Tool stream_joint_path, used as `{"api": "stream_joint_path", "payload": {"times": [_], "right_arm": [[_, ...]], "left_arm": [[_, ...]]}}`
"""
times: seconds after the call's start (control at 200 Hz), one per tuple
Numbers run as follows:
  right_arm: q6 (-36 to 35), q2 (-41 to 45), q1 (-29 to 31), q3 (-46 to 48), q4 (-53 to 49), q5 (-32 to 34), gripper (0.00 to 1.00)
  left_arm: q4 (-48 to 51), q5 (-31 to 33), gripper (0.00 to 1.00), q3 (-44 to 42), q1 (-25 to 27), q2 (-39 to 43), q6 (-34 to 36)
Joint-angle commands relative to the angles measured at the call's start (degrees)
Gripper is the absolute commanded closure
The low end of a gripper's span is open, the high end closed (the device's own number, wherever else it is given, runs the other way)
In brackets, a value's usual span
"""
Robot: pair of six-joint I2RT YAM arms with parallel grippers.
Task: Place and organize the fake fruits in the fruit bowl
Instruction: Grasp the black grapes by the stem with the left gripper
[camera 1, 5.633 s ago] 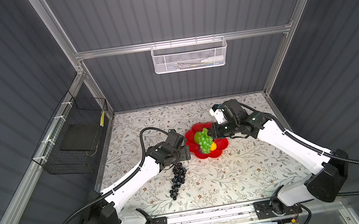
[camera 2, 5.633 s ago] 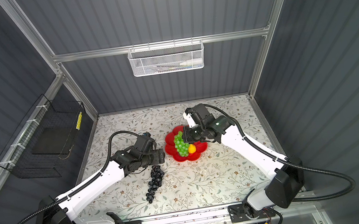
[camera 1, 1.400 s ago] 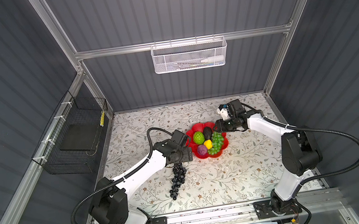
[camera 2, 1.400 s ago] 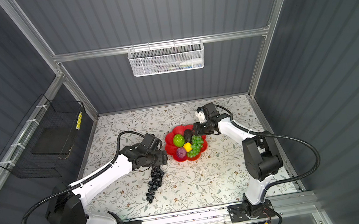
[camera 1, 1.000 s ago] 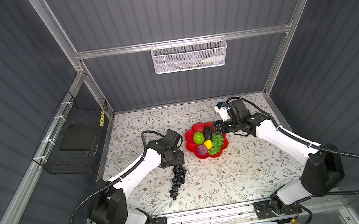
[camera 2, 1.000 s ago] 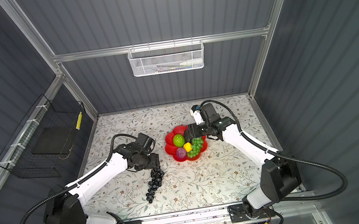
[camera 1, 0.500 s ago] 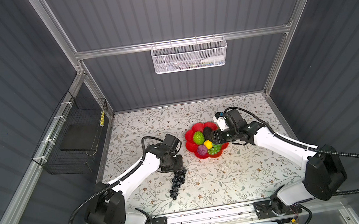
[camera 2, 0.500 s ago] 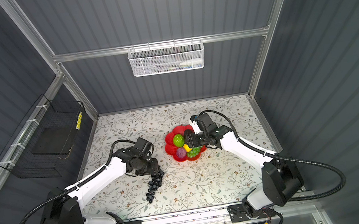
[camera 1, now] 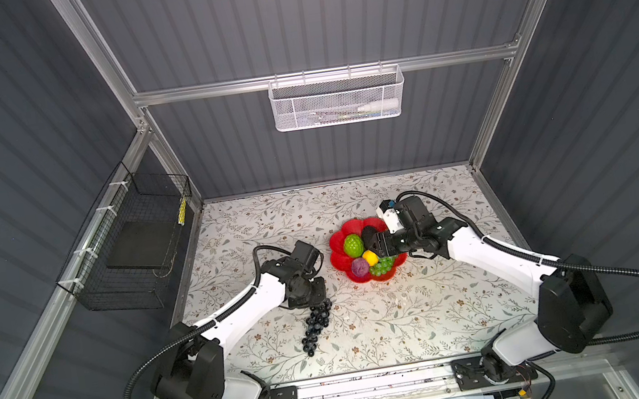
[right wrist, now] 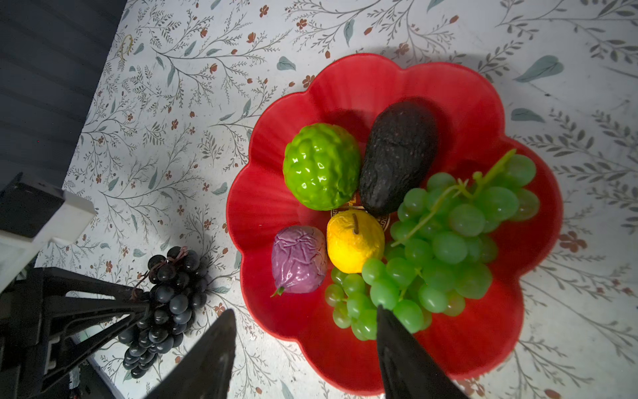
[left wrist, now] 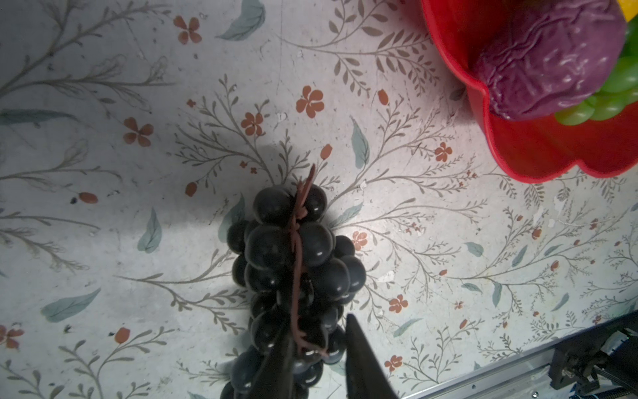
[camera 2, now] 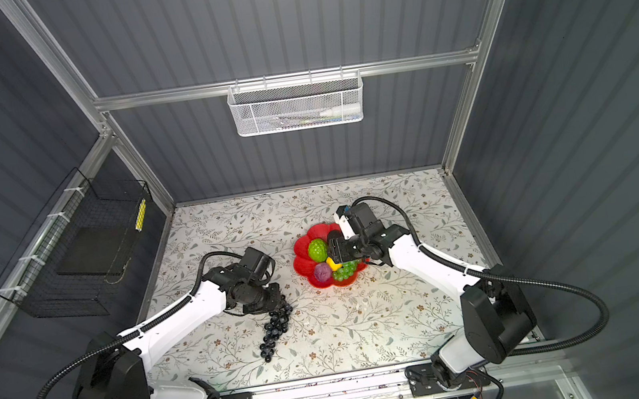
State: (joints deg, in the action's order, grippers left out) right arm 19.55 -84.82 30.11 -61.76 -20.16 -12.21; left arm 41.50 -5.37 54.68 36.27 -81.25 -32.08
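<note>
The left end effector [camera 1: 315, 293] is narrowed onto the dark purple grape bunch [camera 1: 317, 322], pinching its upper end between the fingers. The bunch lies on the floral bench [camera 1: 409, 323], outside the fruit bowl [camera 1: 338, 261] and near its rim. The right end effector [right wrist: 303, 314] hovers over the bowl with its fingers spread and nothing between them. One fingertip sits above the green grape bunch [right wrist: 448, 235]. Inside the red bowl rest the bumpy lime-green fruit [right wrist: 321, 165], black avocado [right wrist: 397, 155], yellow ball [right wrist: 355, 241], purple ball [right wrist: 298, 259] and green grapes, packed close together.
</note>
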Motion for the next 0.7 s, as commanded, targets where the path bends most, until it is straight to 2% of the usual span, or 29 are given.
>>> {"api": "stream_joint_path", "payload": {"times": [0.0,0.215,0.275,0.54,0.58,0.63,0.695], "right_arm": [[0.82,-0.27,0.32,0.92,0.60,0.26,0.35],[0.76,-0.26,0.33,0.85,0.90,0.34,0.36],[0.75,-0.26,0.34,0.76,0.96,0.27,0.36],[1.17,-0.09,0.42,1.29,1.52,0.30,0.36],[1.19,-0.07,0.42,1.29,1.52,0.29,0.36],[1.19,-0.21,0.54,1.38,1.77,0.45,0.36],[1.16,-0.51,0.50,1.29,1.95,0.26,0.37]], "left_arm": [[0.90,-0.08,0.81,0.26,-0.50,-0.22,0.02],[2.10,0.88,0.94,1.07,-0.50,1.53,0.33],[2.27,0.87,1.00,1.20,-0.50,2.26,0.57],[5.71,-1.39,1.00,1.48,-0.52,4.69,1.20],[6.19,-2.17,0.95,1.29,-0.54,4.78,1.39],[6.23,-3.64,0.99,0.92,-0.50,4.79,1.51],[5.55,-5.34,0.99,0.20,-0.51,4.88,1.16]]}}
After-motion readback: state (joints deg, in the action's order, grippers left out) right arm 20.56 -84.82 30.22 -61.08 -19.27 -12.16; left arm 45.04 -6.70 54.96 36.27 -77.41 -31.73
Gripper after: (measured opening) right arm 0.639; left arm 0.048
